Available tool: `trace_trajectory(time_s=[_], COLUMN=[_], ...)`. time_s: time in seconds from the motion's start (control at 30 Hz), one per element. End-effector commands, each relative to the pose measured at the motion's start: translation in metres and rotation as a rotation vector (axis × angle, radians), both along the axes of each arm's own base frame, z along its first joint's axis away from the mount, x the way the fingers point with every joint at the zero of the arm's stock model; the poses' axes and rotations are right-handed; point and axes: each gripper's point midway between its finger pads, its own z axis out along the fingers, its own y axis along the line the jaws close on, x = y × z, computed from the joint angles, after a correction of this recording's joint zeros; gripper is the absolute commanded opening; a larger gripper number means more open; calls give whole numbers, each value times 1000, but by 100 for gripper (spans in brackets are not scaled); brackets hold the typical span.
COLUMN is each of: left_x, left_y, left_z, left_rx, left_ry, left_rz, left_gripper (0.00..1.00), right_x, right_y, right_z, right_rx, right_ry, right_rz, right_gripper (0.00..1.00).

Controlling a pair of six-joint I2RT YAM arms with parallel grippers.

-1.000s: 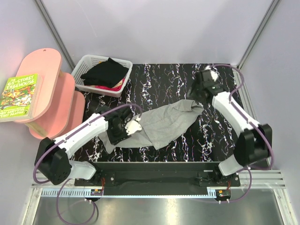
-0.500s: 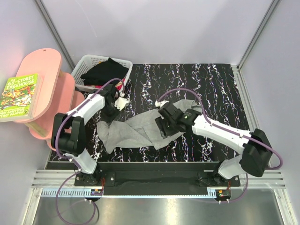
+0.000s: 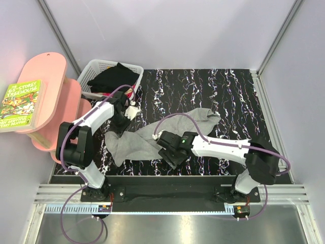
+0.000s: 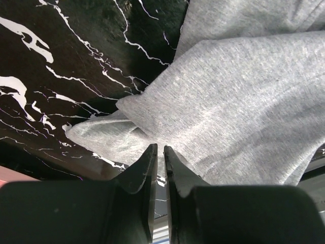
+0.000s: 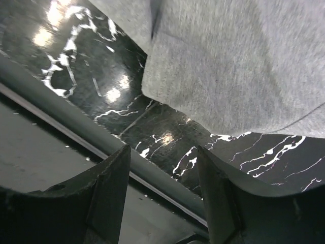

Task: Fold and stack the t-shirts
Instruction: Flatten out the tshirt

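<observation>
**Inspector:** Surface: black, white-veined tabletop [image 3: 203,86], pale walls around. Where is the work?

**Assistant:** The grey t-shirt [image 3: 139,140] lies crumpled mid-frame, long axis from lower left to upper right. The black t-shirt [image 3: 114,79] sits in the white basket [image 3: 90,76], upper left.

**Inspector:** Tools?

**Assistant:** The left tool [image 4: 160,147] is at the shirt's lower-left end, jaws all but closed, cloth loose beneath the tips. I judge it not pinched. The right tool [image 5: 162,155] gapes, nothing between, just off the lower hem. The cloth lies up and right of it in its own view.

**Inspector:** Nearer arm for that hem?

**Assistant:** The right. Count: at least three t-shirts, one basket, two tools.
</observation>
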Motion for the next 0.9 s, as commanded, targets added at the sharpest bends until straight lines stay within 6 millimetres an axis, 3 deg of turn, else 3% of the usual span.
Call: trace_trajectory(time_s=[0.0,0.23,0.5,0.77,0.87], left_x=[1,-4,-14,-26,-22], left_y=[-8,-6,3,25,36], left_z=[21,26,18,-3,-3], left_rx=[-53,-53,-14,62,92], left_ry=[-52,-63,-51,-27,-50], left_rz=[-5,-23,-41,-29,-6], left_gripper=[14,16,22,29,34], right_x=[7,18,37,46,48], right_y=[-1,-4,6,6,3], right_z=[-8,-31,-32,-22,-18], right_rx=[-44,-154,-180,-177,-177], right_ry=[-38,-51,-122,-170,-192], right_rz=[18,5,-7,-23,-33], right_gripper=[62,60,51,25,11])
